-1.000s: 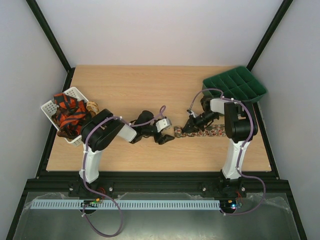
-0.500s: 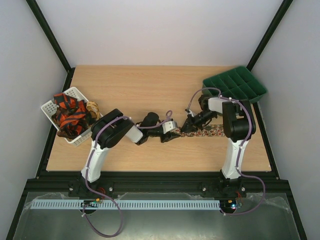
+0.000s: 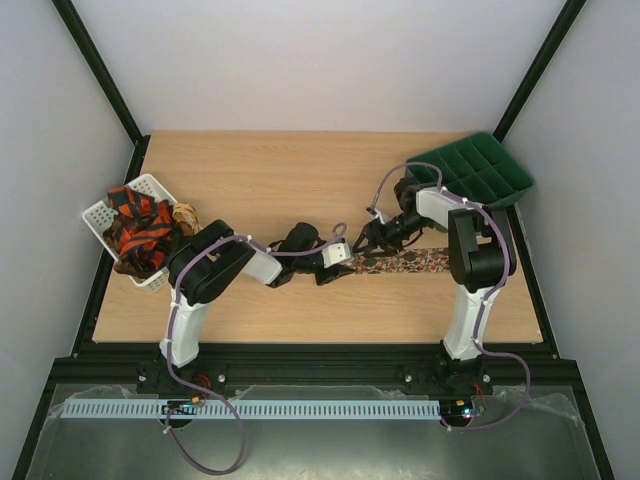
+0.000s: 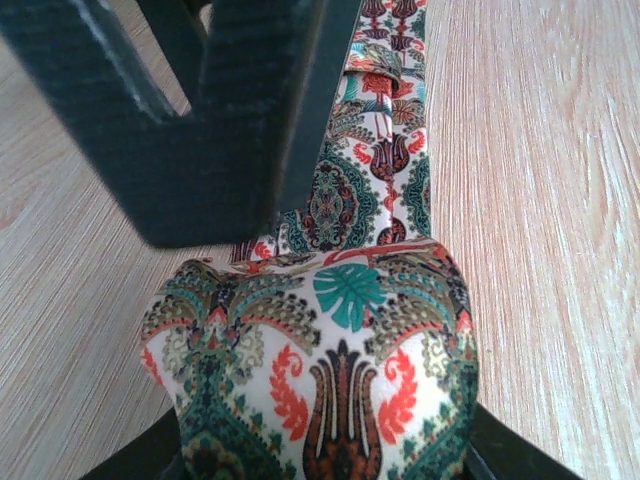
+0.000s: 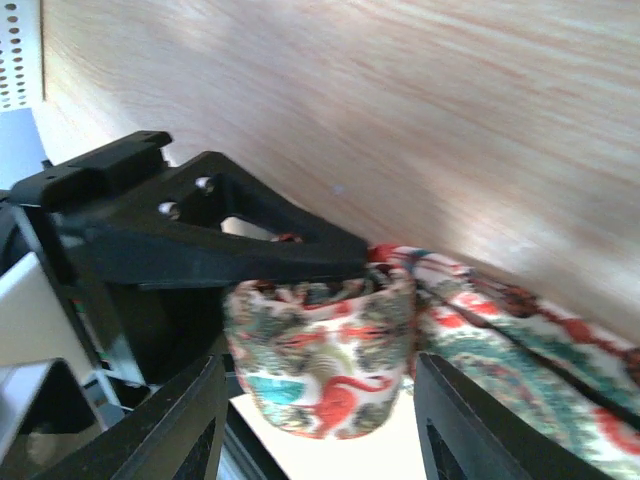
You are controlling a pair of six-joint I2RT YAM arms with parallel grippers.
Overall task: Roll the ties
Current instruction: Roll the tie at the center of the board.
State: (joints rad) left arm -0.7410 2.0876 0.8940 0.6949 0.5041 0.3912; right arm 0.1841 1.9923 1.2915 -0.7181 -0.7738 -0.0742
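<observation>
Red-and-teal paisley cloth, the tie [image 3: 405, 263] lies flat right of the middle of the table [image 3: 280, 180], its rolled left end [image 5: 320, 350] pinched in the left gripper [image 3: 347, 258], that arm stretched low rightward. The right gripper [image 3: 372, 243] straddles the roll from the far side, jaws apart, not touching it.

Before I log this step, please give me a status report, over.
Left jaws shut on tie roll. Right jaws open, astride it. Tie tail flat on table. Nothing in the way.
</observation>
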